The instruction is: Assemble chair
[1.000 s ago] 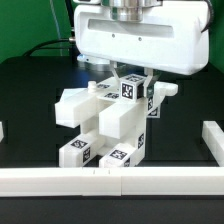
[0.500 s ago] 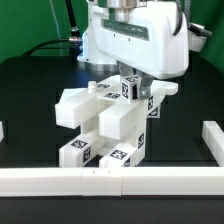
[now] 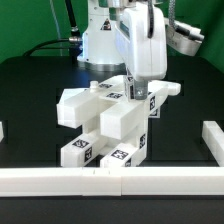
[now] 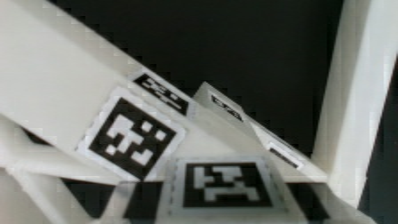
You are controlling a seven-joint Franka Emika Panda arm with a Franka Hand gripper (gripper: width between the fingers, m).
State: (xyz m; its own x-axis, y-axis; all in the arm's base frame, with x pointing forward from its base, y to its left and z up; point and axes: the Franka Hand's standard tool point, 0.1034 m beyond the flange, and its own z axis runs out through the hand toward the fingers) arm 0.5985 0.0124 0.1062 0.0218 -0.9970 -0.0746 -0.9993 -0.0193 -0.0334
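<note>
Chair (image 3: 110,125) sits mid-desk (image 3: 30,95), just behind the front rail (image 3: 100,182). It is part-built: matte white chunky blocks stacked and joined into one cluster. A flat slab juts toward the exterior view's left, a blocky piece runs through the middle, and two lower block ends face the camera. Black-and-white square tags (image 3: 117,157) show on the front block ends, and there are more higher up on the side toward the exterior view's right. A second rail piece (image 3: 212,140) lies well apart on the exterior view's right. The desk is black.

Tool (image 3: 138,93) hangs from the white arm (image 3: 140,40), which is turned edge-on to the camera, right over the top rear of the chair. Its tip is down at the upper block, touching it. The fingers are too dark and small to see well, but they are part-open and clamped on that block.

The wrist view is very close on the chair (image 4: 214,142): slanted white faces, two large tags (image 4: 128,135) and three smaller ones above and to the right of them, black behind.
</note>
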